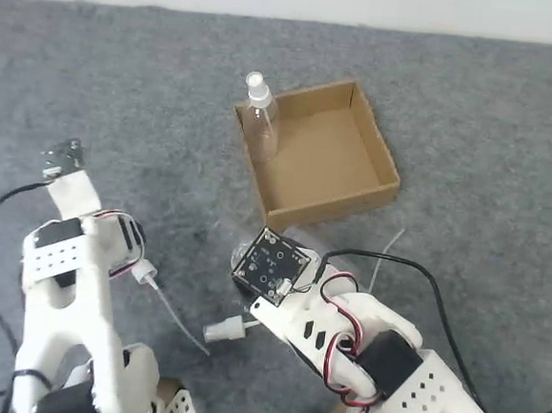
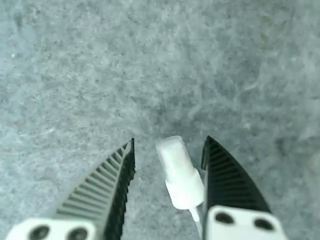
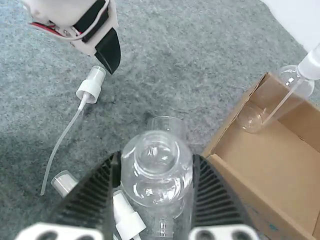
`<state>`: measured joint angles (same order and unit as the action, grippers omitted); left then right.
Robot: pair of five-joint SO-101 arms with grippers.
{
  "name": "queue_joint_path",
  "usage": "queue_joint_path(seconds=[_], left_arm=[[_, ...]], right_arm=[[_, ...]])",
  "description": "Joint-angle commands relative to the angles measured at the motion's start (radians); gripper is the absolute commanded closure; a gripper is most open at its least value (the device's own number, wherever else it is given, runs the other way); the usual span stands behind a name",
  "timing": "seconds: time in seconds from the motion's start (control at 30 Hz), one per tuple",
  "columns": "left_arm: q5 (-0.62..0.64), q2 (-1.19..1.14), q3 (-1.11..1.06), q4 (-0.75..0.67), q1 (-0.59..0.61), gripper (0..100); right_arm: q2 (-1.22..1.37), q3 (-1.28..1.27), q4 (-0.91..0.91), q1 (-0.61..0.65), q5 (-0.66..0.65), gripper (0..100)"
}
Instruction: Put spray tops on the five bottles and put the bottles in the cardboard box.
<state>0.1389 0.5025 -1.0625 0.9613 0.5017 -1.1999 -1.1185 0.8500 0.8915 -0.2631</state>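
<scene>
Leftmost, left gripper point(image 2: 170, 141) sits low over the grey carpet point(image 2: 75, 60), jaws spread wide and gripping nothing; a white spray top point(image 2: 180, 175) lies between them, close to one finger. Centre: right gripper point(image 3: 156, 159) clamped on a clear uncapped bottle point(image 3: 157, 182), with a second spray top point(image 1: 226, 331) on the carpet beside it. Farther right, cardboard box point(image 1: 329, 207) holds one capped bottle point(image 1: 261, 124) leaning in a corner.

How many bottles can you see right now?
2. One capped bottle leans in a corner of the cardboard box; an open bottle sits in the right pincer. Others may be hidden.
</scene>
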Motion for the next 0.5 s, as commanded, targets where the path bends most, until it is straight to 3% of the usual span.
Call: queue_joint_path(seconds=[0.0,0.47], left_arm=[[0.015,-0.003,0.050,-0.023,0.006,79],[-0.054,-0.017,-0.005,-0.038,-0.048,79]], right_arm=[[-0.013,0.052,-0.010,-0.012,-0.014,97.9],[-0.013,0.040,-0.028,-0.010,-0.014,97.9]])
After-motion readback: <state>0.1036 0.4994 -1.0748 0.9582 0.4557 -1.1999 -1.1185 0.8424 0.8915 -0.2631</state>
